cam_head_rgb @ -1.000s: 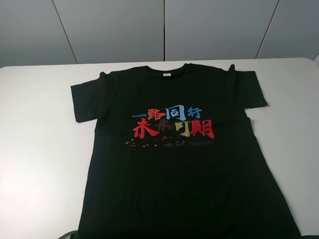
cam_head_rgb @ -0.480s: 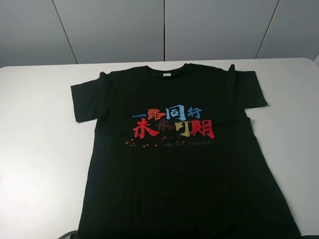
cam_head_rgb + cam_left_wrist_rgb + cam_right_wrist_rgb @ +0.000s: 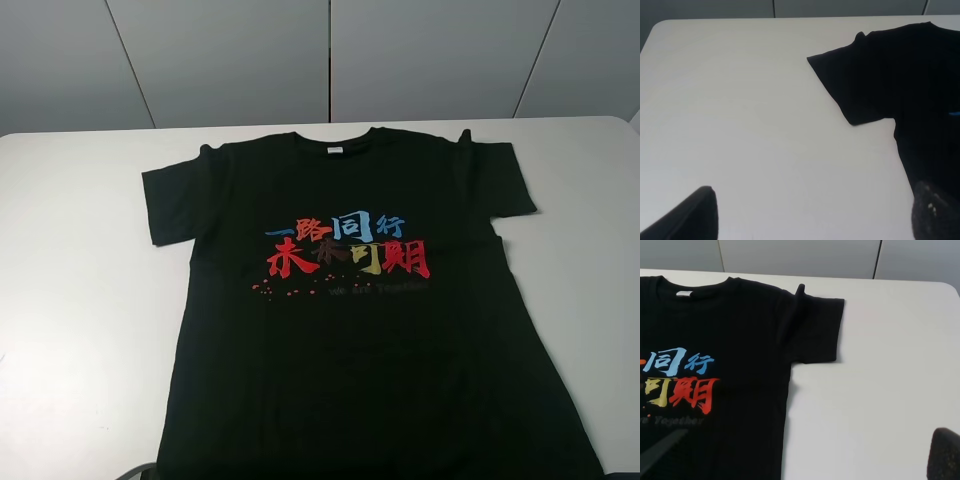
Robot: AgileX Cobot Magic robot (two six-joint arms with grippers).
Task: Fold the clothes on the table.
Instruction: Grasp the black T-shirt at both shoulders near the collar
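Observation:
The clothes are one black T-shirt [image 3: 350,330] lying flat and face up on the white table [image 3: 80,300], collar and white neck label [image 3: 334,151] at the far side, coloured characters [image 3: 345,245] on the chest. Its hem runs off the near edge of the exterior high view. Neither gripper shows in that view. In the left wrist view my left gripper [image 3: 814,190] is open and empty above the bare table, near the shirt's left sleeve [image 3: 860,80]. In the right wrist view my right gripper [image 3: 807,440] is open and empty, straddling the shirt's right side edge below the right sleeve [image 3: 815,327].
Grey wall panels [image 3: 330,60] stand behind the table's far edge. Bare white tabletop lies to the left [image 3: 740,100] and right [image 3: 890,380] of the shirt. A small fold sticks up at the right shoulder [image 3: 464,134].

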